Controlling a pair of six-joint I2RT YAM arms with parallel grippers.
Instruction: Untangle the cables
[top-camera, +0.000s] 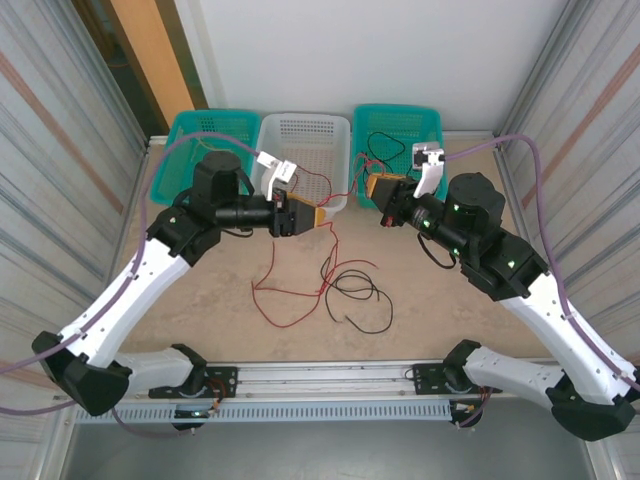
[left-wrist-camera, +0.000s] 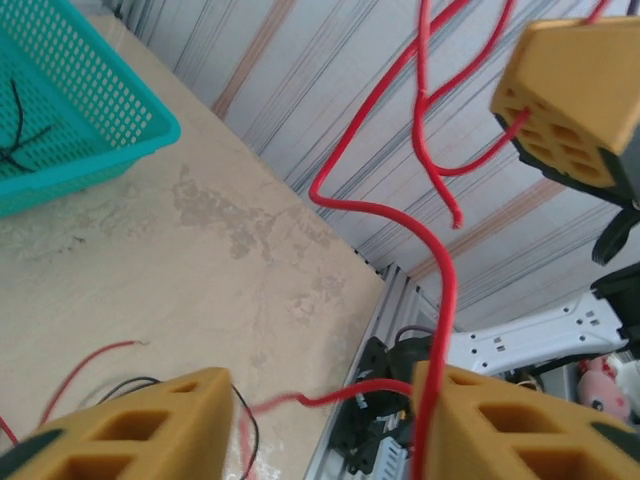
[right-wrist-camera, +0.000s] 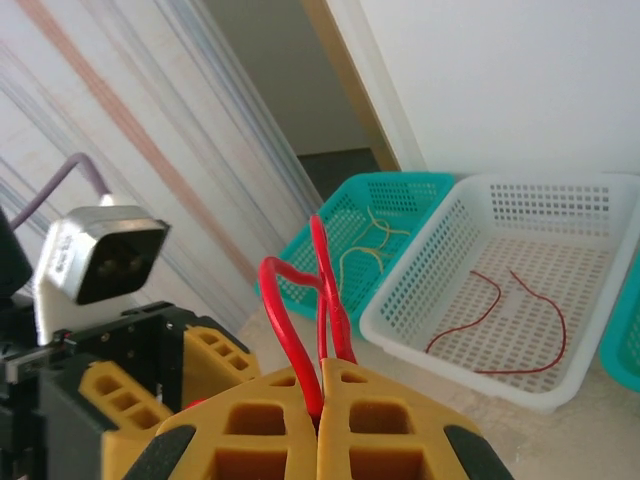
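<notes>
The desk (top-camera: 200, 300) is cut off at its near edge by the rail that carries the arm bases. Both arms reach inward from the near corners and meet over the middle, toward the far edge: the left arm (top-camera: 150, 270) rises and turns right, its wrist level. The right arm (top-camera: 540, 290) mirrors it and points left.

Three baskets stand in a row on the far edge. The left teal one (right-wrist-camera: 372, 205) holds pale yellow cables (right-wrist-camera: 362, 255), the white one (right-wrist-camera: 520, 300) holds short red pieces, and the right teal one (left-wrist-camera: 90, 110), partly behind the right end effector, holds a black strand.

The left end effector (left-wrist-camera: 320, 425) is half open, with its fingers (left-wrist-camera: 150, 425) cropped by the bottom of the left wrist view. The right end effector (right-wrist-camera: 320, 420) has its yellow fingers pressed together on a red cable (left-wrist-camera: 446, 335), which loops up out of the pinch.

That cable spans the gap between the two end effectors and runs down along the inner face of one left finger. Whether it touches that finger is hard to tell. From above, red strands hang to the middle of the desk beside a loose black cable (top-camera: 352, 290). Where they cross is too fine to make out.
</notes>
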